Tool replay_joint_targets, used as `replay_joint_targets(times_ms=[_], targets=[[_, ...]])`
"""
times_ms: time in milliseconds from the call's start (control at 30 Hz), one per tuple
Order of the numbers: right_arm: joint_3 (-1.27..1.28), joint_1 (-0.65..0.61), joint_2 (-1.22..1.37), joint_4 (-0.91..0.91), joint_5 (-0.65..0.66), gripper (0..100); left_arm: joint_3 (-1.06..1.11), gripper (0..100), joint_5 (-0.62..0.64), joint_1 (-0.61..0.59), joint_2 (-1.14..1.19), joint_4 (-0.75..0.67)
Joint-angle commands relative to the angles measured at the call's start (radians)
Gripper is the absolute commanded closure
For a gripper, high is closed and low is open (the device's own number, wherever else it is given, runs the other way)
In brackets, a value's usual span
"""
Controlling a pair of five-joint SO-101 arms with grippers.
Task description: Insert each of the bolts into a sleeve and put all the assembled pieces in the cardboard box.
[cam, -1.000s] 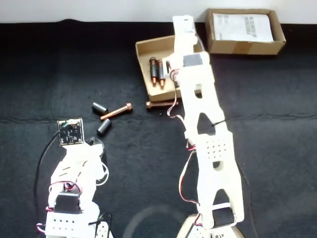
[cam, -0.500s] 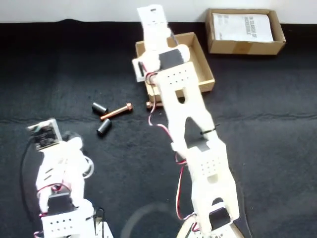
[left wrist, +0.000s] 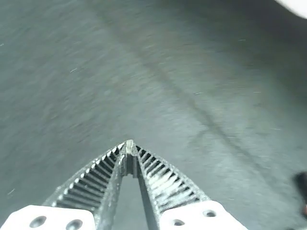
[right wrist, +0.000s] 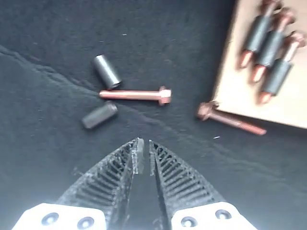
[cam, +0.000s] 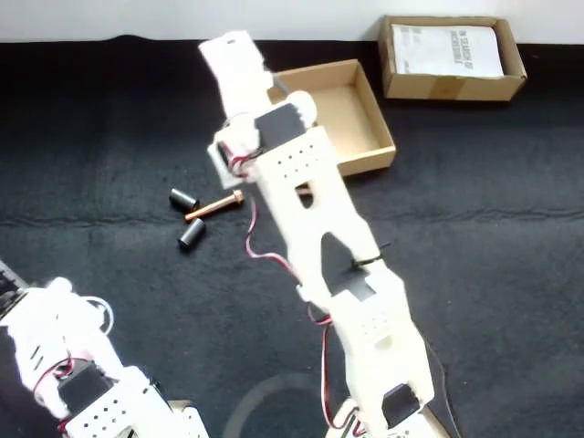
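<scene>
Now: both claws empty, loose bolts and sleeves on the cloth

A black cloth (cam: 109, 119), matte and a little fuzzy with a soft crease across it, covers the table; on it lie the first sleeve (right wrist: 107, 71) and the second sleeve (right wrist: 99, 115) — short, smooth, dark cylinders — with the loose bolt (right wrist: 135, 94) between them, thin, copper-coloured, with a hexagonal head. The second bolt (right wrist: 229, 120) lies just beside the cardboard box (cam: 351, 109), its head on the cloth and its shank along the box edge; whether it touches the edge, I cannot tell. This box is shallow, open and brown with a flat floor; in it three assembled pieces (right wrist: 271, 48) lie side by side, each a dark sleeve with a copper head at one end and a copper tip at the other.

The right gripper (right wrist: 144, 143) has black ribbed fingers nearly together — a thin slit, nothing in it — above the cloth near the loose bolt. The left gripper (left wrist: 130, 145) has its tips meeting, also empty, above bare cloth. From above, the white plastic right arm (cam: 315, 210) stretches to the box's left corner; the left arm (cam: 55, 338) is at the near left corner.
</scene>
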Motion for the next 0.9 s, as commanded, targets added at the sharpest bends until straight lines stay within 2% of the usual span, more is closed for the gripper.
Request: replay_joint_targets(times_ms=[0, 133, 267, 333, 600, 867], targets=[[-0.035, -0.047, -0.067, 0.016, -0.178, 98.7, 0.018, 99, -0.005, -0.084, -0.012, 0.063], [-0.044, -0.096, 0.027, -0.004, -0.41, 98.7, 0.018, 99, -0.005, -0.127, -0.013, 0.164], [-0.036, -0.137, 0.153, -0.019, -0.71, 98.7, 0.018, 99, -0.005, -0.124, -0.013, 0.178], [-0.036, -0.16, 0.216, -0.019, -0.801, 98.7, 0.018, 99, -0.005, -0.122, -0.013, 0.178], [-0.045, -0.203, 0.367, -0.033, -0.838, 98.7, 0.018, 99, -0.005, -0.12, -0.013, 0.178], [-0.047, -0.206, 0.366, -0.131, -0.778, 98.2, 0.018, 99, -0.005, -0.117, -0.013, 0.178]])
